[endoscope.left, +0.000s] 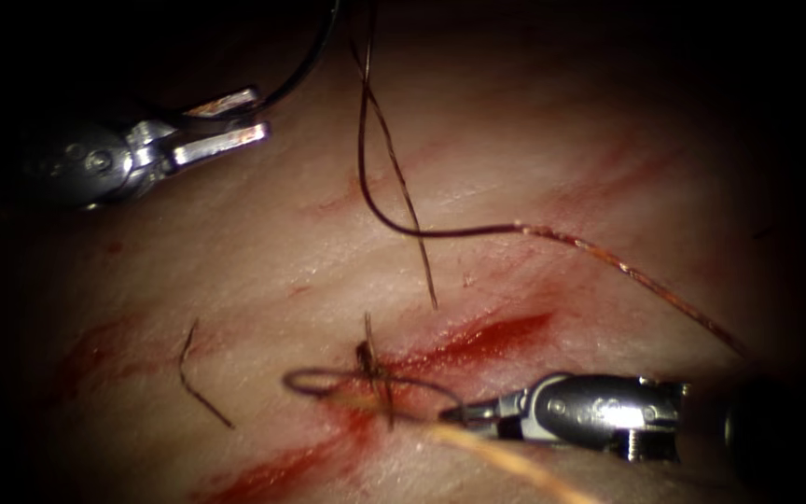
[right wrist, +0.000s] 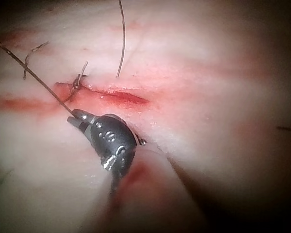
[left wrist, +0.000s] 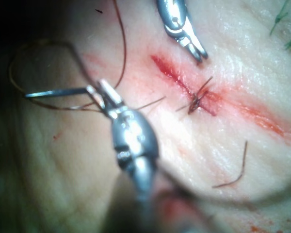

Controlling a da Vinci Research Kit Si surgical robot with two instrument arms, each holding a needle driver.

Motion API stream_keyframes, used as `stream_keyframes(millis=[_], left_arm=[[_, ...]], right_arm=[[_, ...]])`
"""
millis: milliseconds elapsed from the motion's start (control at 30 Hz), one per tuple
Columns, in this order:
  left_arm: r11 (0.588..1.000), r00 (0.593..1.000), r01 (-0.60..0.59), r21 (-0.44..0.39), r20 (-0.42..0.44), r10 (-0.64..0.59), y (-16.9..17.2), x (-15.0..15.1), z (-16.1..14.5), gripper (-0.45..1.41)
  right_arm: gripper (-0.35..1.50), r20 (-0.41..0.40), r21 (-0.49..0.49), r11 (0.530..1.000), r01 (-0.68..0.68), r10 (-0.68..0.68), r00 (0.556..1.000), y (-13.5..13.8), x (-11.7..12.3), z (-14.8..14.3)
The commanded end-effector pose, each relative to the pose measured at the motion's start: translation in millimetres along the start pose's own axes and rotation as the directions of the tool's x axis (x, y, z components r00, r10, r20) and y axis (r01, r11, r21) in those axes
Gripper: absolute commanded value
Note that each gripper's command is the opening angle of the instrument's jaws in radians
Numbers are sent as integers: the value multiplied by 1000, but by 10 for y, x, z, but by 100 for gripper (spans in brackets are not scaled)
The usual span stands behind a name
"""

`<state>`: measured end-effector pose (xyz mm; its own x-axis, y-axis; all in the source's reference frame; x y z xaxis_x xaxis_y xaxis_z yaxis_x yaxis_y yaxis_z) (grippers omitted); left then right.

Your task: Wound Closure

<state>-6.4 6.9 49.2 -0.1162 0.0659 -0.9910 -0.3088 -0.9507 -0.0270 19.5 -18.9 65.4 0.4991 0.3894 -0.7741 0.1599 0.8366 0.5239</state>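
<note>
Endoscope view dim, dark vignette at edges; glare on tissue [left wrist: 184, 126]; wrist views blurred.

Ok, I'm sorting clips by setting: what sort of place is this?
Probably a suturing practice bench: tissue with a stitched cut, the left tool holding the needle near one end, clear of the tissue, the right tool gripping thread.

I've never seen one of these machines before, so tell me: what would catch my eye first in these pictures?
First the red cut running across the pale tissue, with a dark knot of thread tied over it. The right tool sits just beside that knot, its jaws shut on a thread. The left tool waits to the cut's upper left, holding the curved needle, which is clear of the tissue.
</note>
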Motion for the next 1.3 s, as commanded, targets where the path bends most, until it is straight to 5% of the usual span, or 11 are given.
stream_keyframes(millis=[33, 400, 933, 1300], left_arm=[[1000, 1000, 0, -1, -1, 0, 2, -6, 5, -45], [1000, 1000, 1, -2, -2, -1, 2, -6, 4, -45], [1000, 1000, 1, -2, -1, -1, 2, -6, 4, -45], [1000, 1000, 1, -2, -1, -1, 2, -6, 4, -45]], right_arm=[[-35, 9, 20, 1000, -7, 6, 1000, -9, -2, 11], [-35, 27, 118, 992, -33, 30, 999, -80, 0, -2], [-35, 57, 185, 981, -48, 38, 998, -220, 2, -57], [-35, 91, 265, 962, -67, 44, 995, -285, 6, -86]])
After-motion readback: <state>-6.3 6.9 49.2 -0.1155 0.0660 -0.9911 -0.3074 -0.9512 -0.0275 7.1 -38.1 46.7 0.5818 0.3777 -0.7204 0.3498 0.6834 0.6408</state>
